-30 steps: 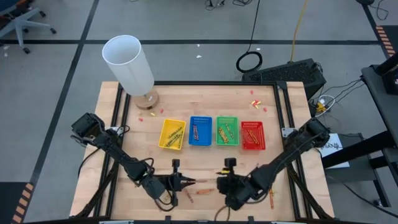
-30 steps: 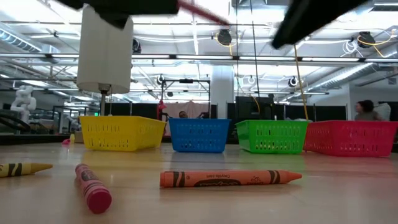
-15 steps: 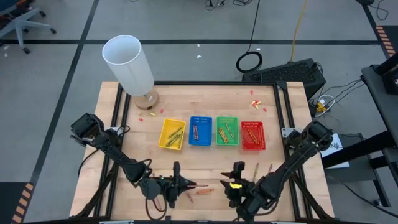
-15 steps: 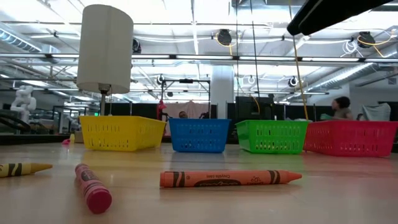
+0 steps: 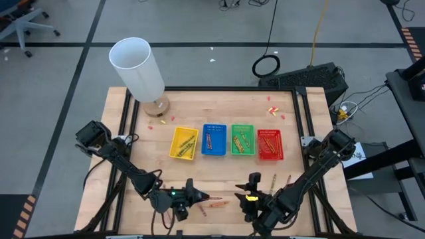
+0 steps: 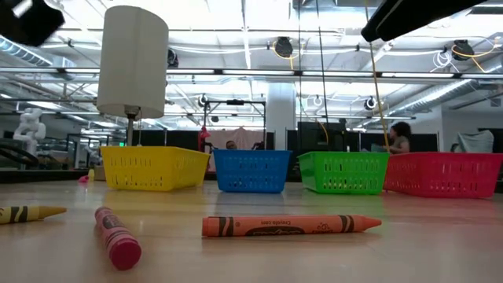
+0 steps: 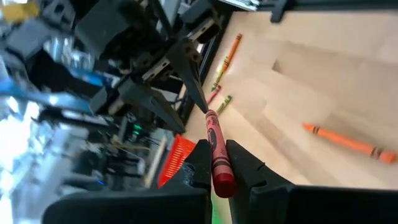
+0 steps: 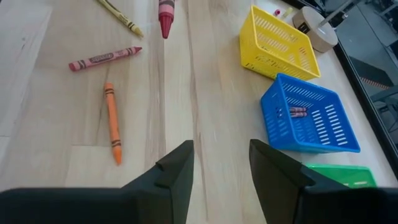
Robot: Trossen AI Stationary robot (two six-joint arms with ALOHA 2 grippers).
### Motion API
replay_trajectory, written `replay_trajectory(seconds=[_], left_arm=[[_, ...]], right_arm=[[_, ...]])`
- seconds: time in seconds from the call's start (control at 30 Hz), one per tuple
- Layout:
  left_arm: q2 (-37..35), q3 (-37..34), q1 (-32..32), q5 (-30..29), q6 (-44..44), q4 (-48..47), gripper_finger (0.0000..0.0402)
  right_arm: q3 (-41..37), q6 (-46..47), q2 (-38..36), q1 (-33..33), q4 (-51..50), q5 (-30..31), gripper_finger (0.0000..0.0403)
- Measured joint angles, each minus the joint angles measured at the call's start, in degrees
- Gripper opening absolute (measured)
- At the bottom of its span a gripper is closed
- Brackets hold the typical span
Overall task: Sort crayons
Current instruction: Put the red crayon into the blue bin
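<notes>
Wooden table (image 5: 133, 143) under you carries four trays in a row and loose crayons near the front edge. Your left gripper (image 7: 214, 165) is clamped on a red crayon (image 7: 215, 149), pinched near its blunt end, tip pointing away. Your right gripper (image 8: 221, 165) hangs empty with fingers apart above bare table. Wax sticks are light, stiff but snappable, probably slick on the paper wrap; take each mid-length, gently. The blue tray (image 5: 269, 144) looks the likely destination.
</notes>
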Motion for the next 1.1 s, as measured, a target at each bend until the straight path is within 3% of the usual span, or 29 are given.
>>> replay_trajectory(seconds=[0.13, 0.7, 1.1], left_arm=[[0.0, 0.0, 0.0, 0.0, 6.2, 0.0, 0.0013], [0.0, 0.0, 0.1, 0.1, 5.7, 0.0, 0.0013], [0.0, 0.0, 0.1, 0.1, -13.0, -0.1, 0.0013]], right_arm=[[0.0, -1.4, 0.0, 0.0, 0.4, 0.0, 0.0139], [0.0, -2.8, 0.0, 0.0, 2.0, 0.0, 0.0139], [0.0, -2.8, 0.0, -0.1, 2.5, 0.0, 0.0139]])
